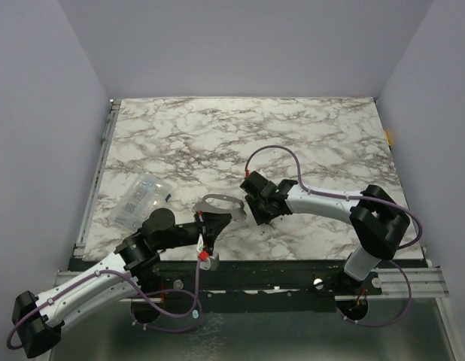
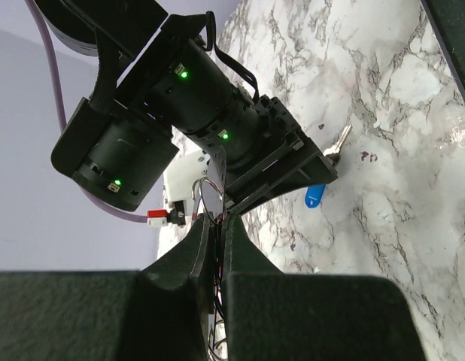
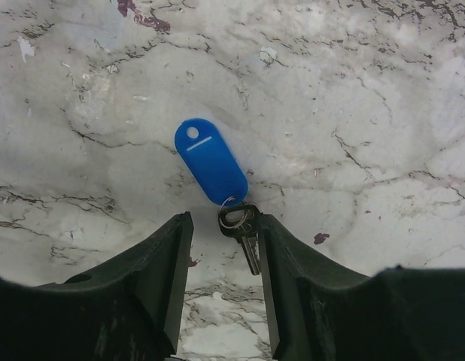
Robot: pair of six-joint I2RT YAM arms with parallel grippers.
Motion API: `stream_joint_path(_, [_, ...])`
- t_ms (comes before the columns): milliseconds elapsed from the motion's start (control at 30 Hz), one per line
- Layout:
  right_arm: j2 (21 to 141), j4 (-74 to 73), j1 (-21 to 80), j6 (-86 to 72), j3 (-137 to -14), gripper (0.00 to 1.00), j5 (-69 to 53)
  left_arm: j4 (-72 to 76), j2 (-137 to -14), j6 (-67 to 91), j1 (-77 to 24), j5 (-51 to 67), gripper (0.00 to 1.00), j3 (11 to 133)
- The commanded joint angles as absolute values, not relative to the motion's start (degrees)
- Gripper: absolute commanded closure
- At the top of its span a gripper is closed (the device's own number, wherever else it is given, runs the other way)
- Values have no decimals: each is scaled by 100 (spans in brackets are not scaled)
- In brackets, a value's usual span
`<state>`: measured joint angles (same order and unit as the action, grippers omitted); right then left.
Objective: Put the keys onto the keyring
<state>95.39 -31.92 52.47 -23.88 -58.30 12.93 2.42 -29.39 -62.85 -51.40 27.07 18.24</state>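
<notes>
On marble tabletop (image 1: 293,135), right gripper (image 3: 223,229) jaws half-spread, straddling blue-tagged key (image 3: 211,162), not gripping; left gripper (image 2: 217,226) pinched tight on keyring (image 2: 205,188).

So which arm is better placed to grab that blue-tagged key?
Right: the right end effector stands open astride the small silver key with the blue plastic tag, while the left end effector is shut on the thin grey metal keyring.

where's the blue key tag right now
In the right wrist view the blue key tag lies flat on the marble table, just ahead of the right claw, which straddles its attached silver key.
</notes>
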Motion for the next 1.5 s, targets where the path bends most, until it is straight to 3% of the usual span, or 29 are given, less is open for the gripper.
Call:
stream_joint_path(0, [9711, -3009, 5247, -2215, -5959, 53, 1507, 281, -2953, -6281, -5155, 2715, 100, 1811])
stream_joint_path(467, [9840, -2912, 5247, -2149, -5896, 75, 1745, 276, -2997, -6267, -5149, 2742, 100, 1824])
stream_joint_path(633, [9844, -2944, 5247, -2157, -5890, 78, 1803, 278, -3000, -6267, -5143, 2751, 100, 1819])
stream_joint_path(800, [9850, -2974, 5247, -2154, -5893, 99, 1853, 280, -3014, -6264, -5147, 2760, 100, 1824])
stream_joint_path(1467, [8316, -2867, 5247, -2792, -5851, 99, 2141, 279, -3004, -6206, -5149, 2821, 100, 1828])
